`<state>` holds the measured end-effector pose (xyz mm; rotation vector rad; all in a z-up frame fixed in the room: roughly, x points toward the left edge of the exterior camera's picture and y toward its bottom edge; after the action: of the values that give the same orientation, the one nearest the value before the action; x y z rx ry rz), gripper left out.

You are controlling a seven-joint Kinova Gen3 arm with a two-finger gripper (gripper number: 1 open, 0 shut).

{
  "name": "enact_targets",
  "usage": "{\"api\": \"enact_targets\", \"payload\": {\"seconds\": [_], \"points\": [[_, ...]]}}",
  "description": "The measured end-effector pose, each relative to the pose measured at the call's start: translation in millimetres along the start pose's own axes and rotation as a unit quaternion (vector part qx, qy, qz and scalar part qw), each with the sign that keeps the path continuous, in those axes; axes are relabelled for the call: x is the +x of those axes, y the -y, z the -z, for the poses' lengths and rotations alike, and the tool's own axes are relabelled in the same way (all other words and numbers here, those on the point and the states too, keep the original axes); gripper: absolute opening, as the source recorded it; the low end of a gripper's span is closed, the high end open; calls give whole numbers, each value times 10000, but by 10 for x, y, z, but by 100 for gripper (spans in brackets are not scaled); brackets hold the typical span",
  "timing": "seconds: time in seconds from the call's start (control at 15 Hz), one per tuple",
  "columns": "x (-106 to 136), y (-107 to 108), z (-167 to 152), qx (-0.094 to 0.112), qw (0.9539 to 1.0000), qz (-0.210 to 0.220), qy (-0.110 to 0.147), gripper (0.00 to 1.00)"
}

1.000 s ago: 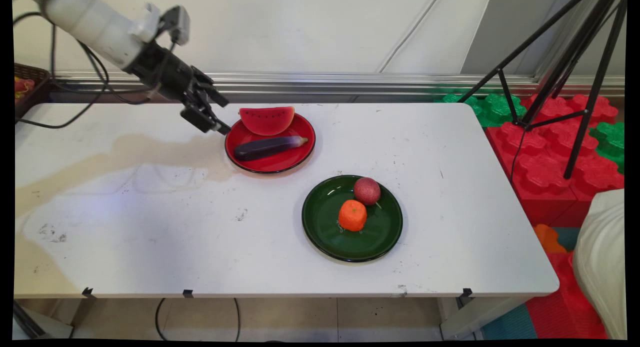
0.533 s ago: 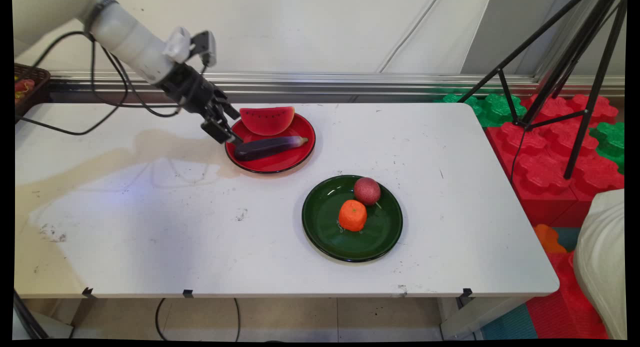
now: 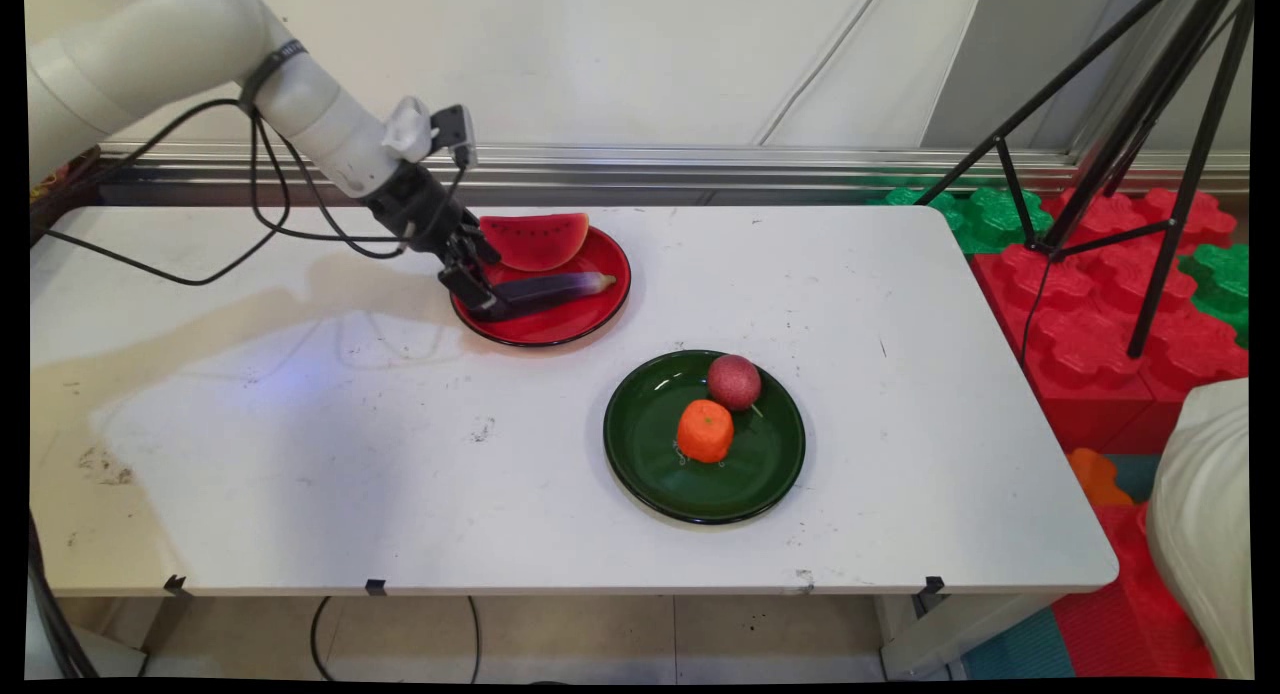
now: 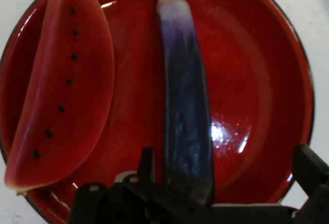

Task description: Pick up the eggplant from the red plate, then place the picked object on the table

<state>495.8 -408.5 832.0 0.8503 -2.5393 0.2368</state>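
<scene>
White table (image 3: 900,304) fills the middle of the frame. Upper left, the red plate (image 3: 590,319) holds a watermelon slice (image 3: 533,239) and an eggplant (image 3: 560,289). The gripper (image 3: 480,299) sits open around the eggplant's blunt end, nothing lifted yet.

In the main view the hand (image 3: 478,292) covers the eggplant's (image 3: 550,289) blunt end, so contact there cannot be judged. In the hand view the red plate (image 4: 267,54) runs off the top and bottom edges, the watermelon slice (image 4: 61,90) is clipped at the top, and the hand's black linkage hides the eggplant's near end.
</scene>
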Motion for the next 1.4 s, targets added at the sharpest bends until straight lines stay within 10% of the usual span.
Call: {"api": "enact_targets", "payload": {"seconds": [0.93,1.0,1.4], "points": [[5,139,-481,-15,9995,232,232,100],[7,143,-492,-17,9994,240,230,0],[13,165,-515,-26,9994,270,211,0]]}}
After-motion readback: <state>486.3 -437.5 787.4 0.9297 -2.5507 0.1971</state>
